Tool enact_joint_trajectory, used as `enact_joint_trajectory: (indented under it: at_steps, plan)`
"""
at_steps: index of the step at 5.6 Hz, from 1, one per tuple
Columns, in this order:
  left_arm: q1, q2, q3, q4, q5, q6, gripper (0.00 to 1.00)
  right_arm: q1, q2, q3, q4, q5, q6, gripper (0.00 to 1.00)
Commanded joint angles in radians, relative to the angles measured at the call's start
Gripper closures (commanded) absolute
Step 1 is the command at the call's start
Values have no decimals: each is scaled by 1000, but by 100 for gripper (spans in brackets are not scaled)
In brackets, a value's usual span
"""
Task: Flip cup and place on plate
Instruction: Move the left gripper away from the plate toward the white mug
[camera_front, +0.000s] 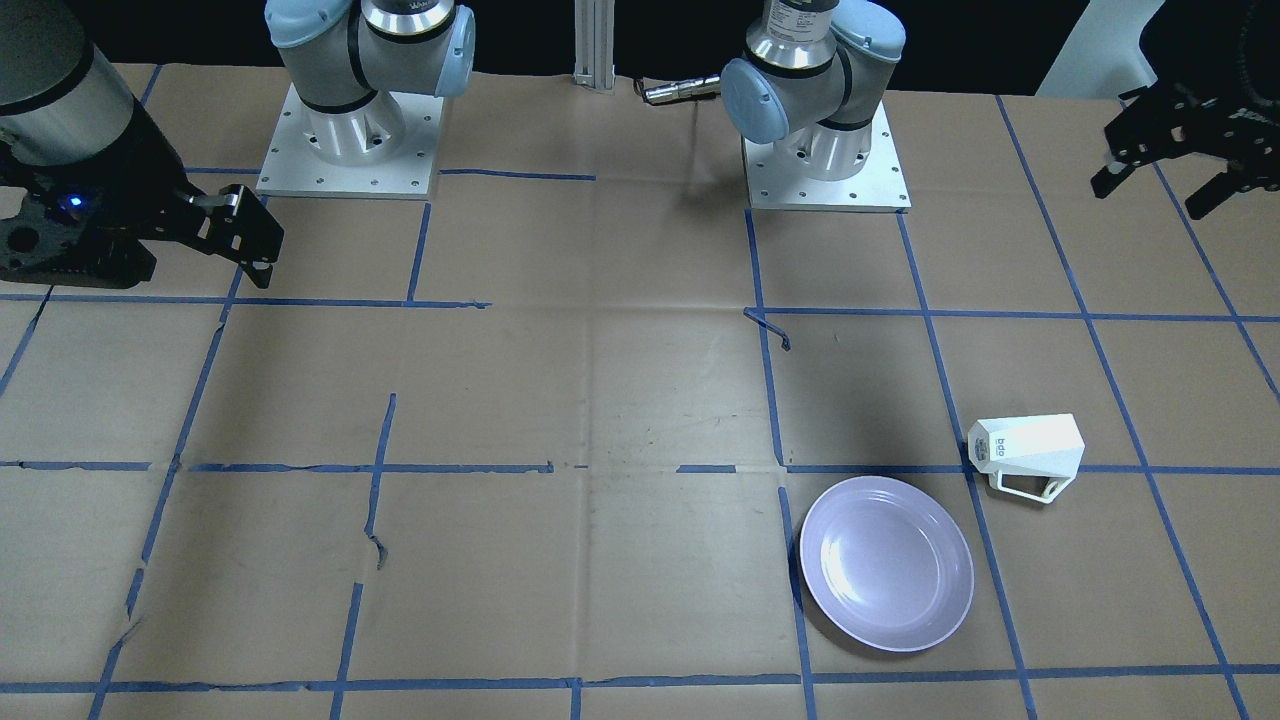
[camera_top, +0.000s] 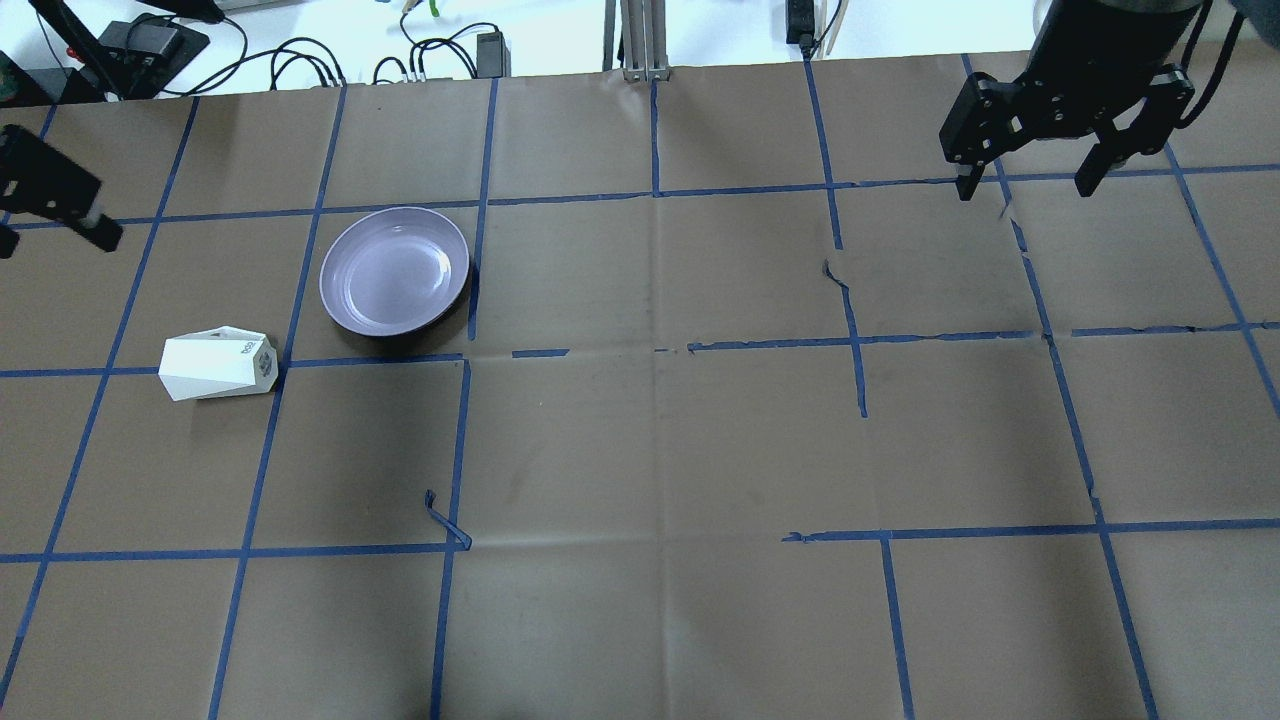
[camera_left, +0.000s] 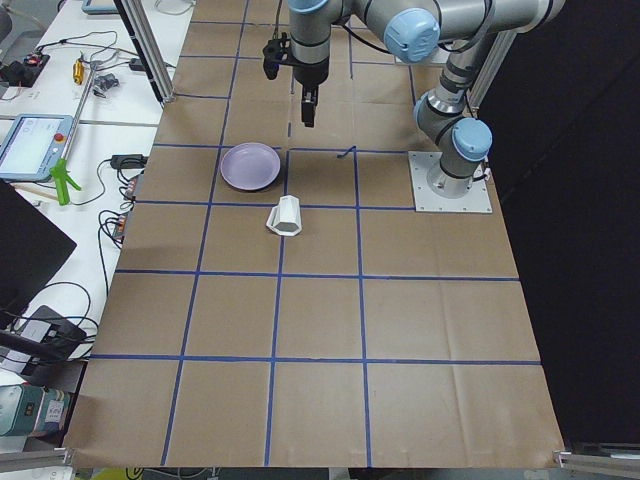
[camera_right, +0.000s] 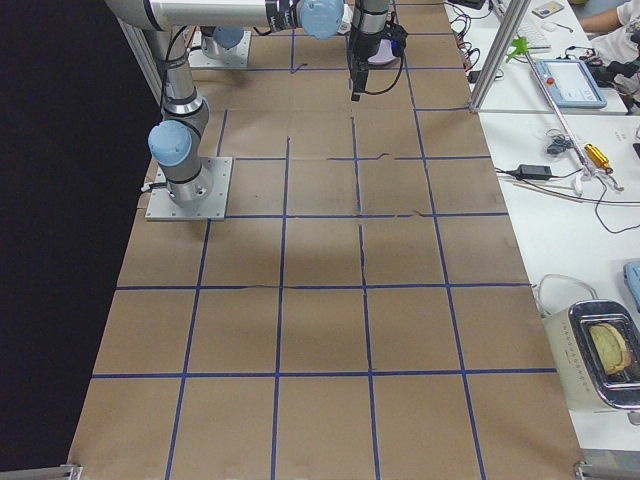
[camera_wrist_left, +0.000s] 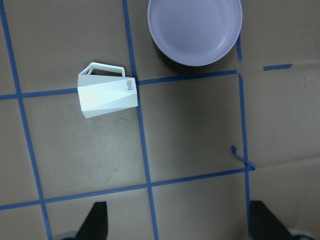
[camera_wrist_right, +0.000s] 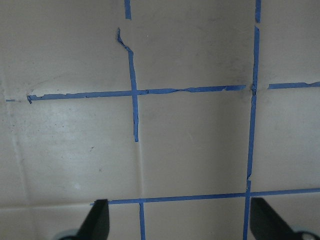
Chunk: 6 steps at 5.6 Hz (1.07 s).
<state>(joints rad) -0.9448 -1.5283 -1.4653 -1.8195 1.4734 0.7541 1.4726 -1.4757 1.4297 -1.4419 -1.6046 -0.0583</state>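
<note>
Two dark fingertips (camera_wrist_left: 97, 222) of the left pincer (camera_wrist_left: 180, 224) are poking up from the bottom edge of the left wrist view. They are standing wide apart, so this pincer is gaping open and gripping nothing. It is hanging above the surface (camera_wrist_left: 190, 130), a flat top covered in brown paper and crossed by a grid of blue tape lines (camera_wrist_left: 145, 150).

Further out from those fingertips, the small white faceted cup (camera_wrist_left: 107, 97) is lying on its side on the paper, touching neither pincer. Its angular open-frame handle (camera_wrist_left: 102, 70) is jutting out sideways, away from the robot, and its narrow base with small teal lettering is facing toward the plate's side. One tape line is running under the cup and another is passing just beside its base.

Beyond the cup and off to one side, the round glossy pale lavender plate (camera_wrist_left: 195, 30) with a raised rim is sitting flat on the paper, near the cup but apart from it. A loose curl of blue tape (camera_wrist_left: 241, 159) is sticking up from a grid line nearer the robot.

The right pincer (camera_wrist_right: 180, 224) is hovering over the other half of the surface, well apart from cup and plate. Its two fingertips are likewise standing wide apart, so it is open and holding nothing, with paper and torn tape lines showing beneath it.
</note>
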Motion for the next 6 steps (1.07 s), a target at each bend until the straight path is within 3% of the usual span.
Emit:
enact_joint_trajectory:
  at_steps: [1, 3, 6]
  plan:
    - [185, -60, 13, -11, -4, 219, 2, 0, 0, 0, 0, 0, 0, 0]
    - [294, -241, 96, -7, -83, 312, 2, 0, 0, 0, 0, 0, 0, 0]
    - [290, -508, 157, -6, -186, 321, 2, 0, 0, 0, 0, 0, 0, 0]
